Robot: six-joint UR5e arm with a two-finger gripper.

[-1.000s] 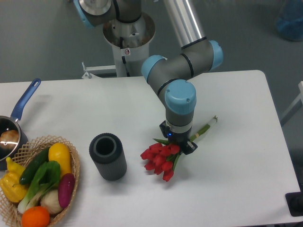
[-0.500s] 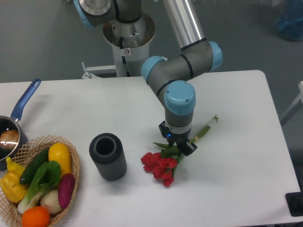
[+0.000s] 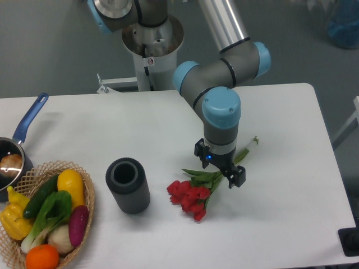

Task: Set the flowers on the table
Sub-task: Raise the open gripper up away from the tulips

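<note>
The flowers (image 3: 189, 196), a bunch of red tulips with green leaves and stems, lie flat on the white table (image 3: 280, 140) right of centre. Their buds point towards the front left, and the stem ends (image 3: 249, 144) reach back to the right. My gripper (image 3: 219, 166) hovers over the middle of the stems, pointing straight down. Its jaws are open, one on each side of the stems, and they do not squeeze them. The gripper body hides part of the stems.
A dark cylindrical vase (image 3: 128, 185) stands upright left of the flowers. A wicker basket (image 3: 90, 208) of vegetables sits at the front left corner. Behind it is a pot with a blue handle (image 3: 30, 118). The robot base (image 3: 151, 45) stands behind the table.
The flowers dropped from a slightly raised hold onto the table and now lie still. The gripper opened, rose a little and shifted right over the stems.
</note>
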